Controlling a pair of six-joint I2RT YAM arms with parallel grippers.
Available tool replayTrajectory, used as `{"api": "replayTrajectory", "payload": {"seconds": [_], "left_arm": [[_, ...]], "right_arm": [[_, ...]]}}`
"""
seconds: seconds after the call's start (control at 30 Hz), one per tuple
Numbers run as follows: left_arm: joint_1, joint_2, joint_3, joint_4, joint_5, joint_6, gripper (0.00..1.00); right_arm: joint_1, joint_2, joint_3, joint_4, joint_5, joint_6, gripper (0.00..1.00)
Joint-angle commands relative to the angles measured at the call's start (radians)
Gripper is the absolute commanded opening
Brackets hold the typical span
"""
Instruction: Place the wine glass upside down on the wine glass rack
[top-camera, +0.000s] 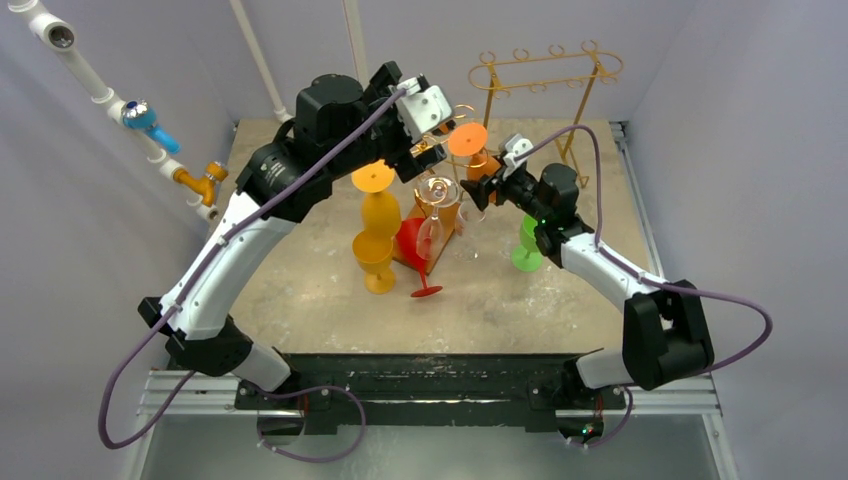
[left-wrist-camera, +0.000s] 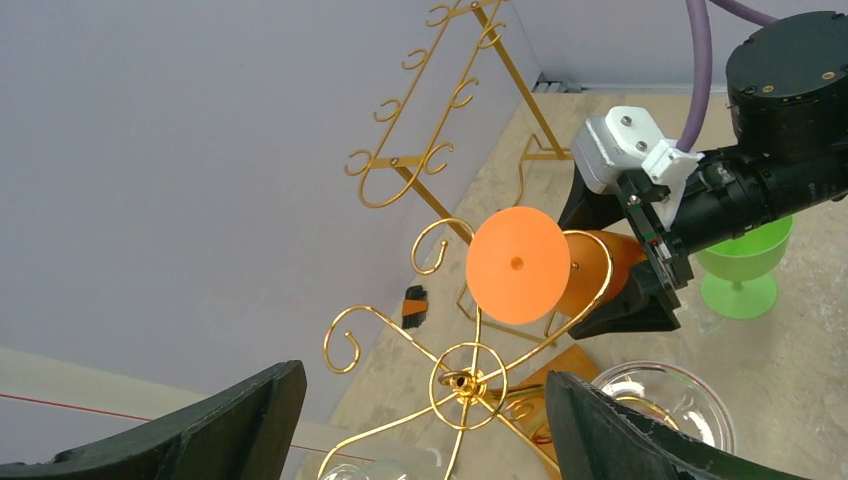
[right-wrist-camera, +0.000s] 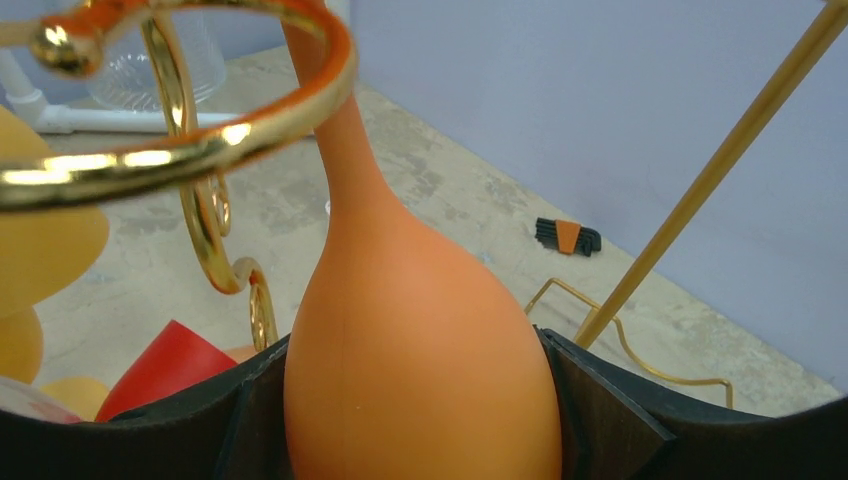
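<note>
Nearest us, the right gripper (right-wrist-camera: 425, 420) clamps the orange wine glass (right-wrist-camera: 400, 300) by its bowl, one dark finger (right-wrist-camera: 600, 410) pressed to each side and set well apart because the bowl is broad. The glass is upside down, a smooth matte bowl tapering to a thin stem that rises beside a shiny gold wire loop of the rack (right-wrist-camera: 200, 150). We cannot tell whether the foot rests on the wire. Just beyond, the left gripper (left-wrist-camera: 430, 425) hangs over the rack's centre knob, jaws spread wide and holding nothing. On the gritty table (top-camera: 320, 270) a red glass (top-camera: 420, 250) lies on its side near two yellow glasses (top-camera: 378, 230) and a green glass (top-camera: 527, 245). Farthest stands a taller gold stand (top-camera: 545, 75) with hooks.
</note>
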Motion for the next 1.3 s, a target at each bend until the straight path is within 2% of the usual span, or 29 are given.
{"api": "replayTrajectory", "payload": {"seconds": [0.0, 0.27, 0.83, 1.0, 1.27], "left_arm": [[-0.002, 0.009, 0.011, -0.173, -0.327, -0.131, 0.96], [-0.002, 0.022, 0.019, -0.181, -0.333, -0.133, 0.95], [-0.002, 0.048, 0.019, -0.187, -0.371, -0.132, 0.92], [-0.002, 0.048, 0.02, -0.185, -0.368, -0.133, 0.92], [-0.002, 0.047, 0.02, -0.184, -0.367, -0.131, 0.92]], "right_arm": [[0.004, -0.04, -0.03, 0.099, -0.063, -0.053, 0.24], [0.003, -0.045, -0.04, 0.109, -0.08, -0.076, 0.26], [-0.005, -0.052, -0.148, 0.347, -0.09, 0.001, 0.25], [-0.017, -0.041, -0.169, 0.412, -0.061, 0.047, 0.2], [-0.028, -0.014, -0.167, 0.4, -0.012, 0.075, 0.21]]}}
